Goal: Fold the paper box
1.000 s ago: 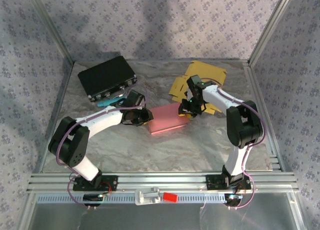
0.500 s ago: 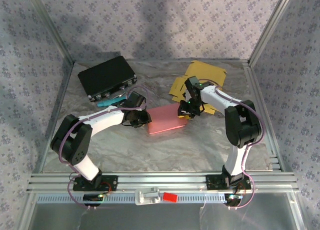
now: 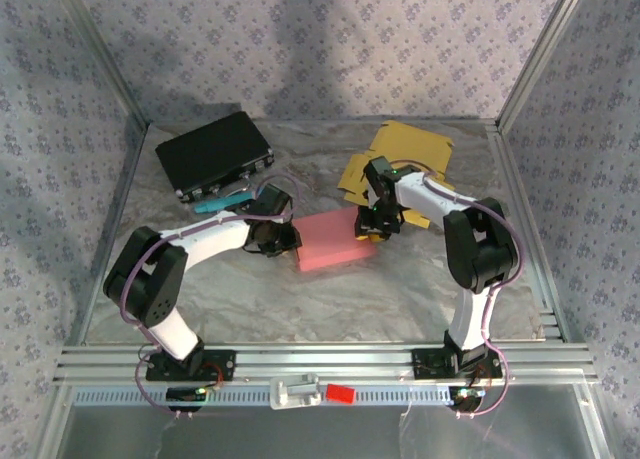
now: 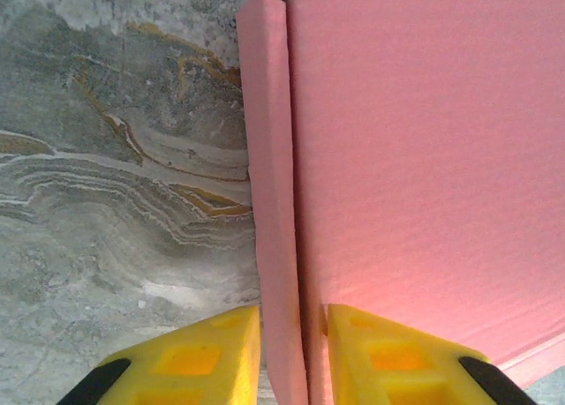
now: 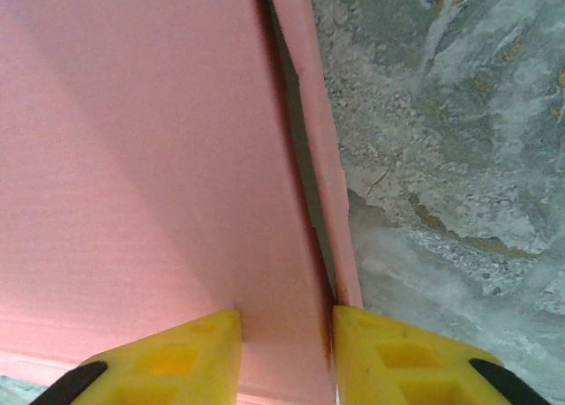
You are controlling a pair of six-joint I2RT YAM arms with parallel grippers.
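- The pink corrugated-paper box (image 3: pixel 330 241) lies near the middle of the marbled grey tabletop (image 3: pixel 300 299), part folded, with its broad panel facing up.
- Its left side flap (image 4: pixel 274 202) stands along the panel's edge. The left end effector (image 4: pixel 282 356) is part open around it, with a yellow finger (image 4: pixel 199 361) on each side.
- The right side wall (image 5: pixel 325 184) is doubled, with a dark slit between its layers. The right end effector (image 5: pixel 284 356) is part open at this wall.
- Over the last second both end effectors have lowered slightly and the box looks much the same. The side walls seem to be getting creased upright, and the end flaps probably remain to be folded.
- Toward the far edge lie yellow flat cardboard blanks (image 3: pixel 400 149) on the right and a black hard case (image 3: pixel 212 151) near the left corner.
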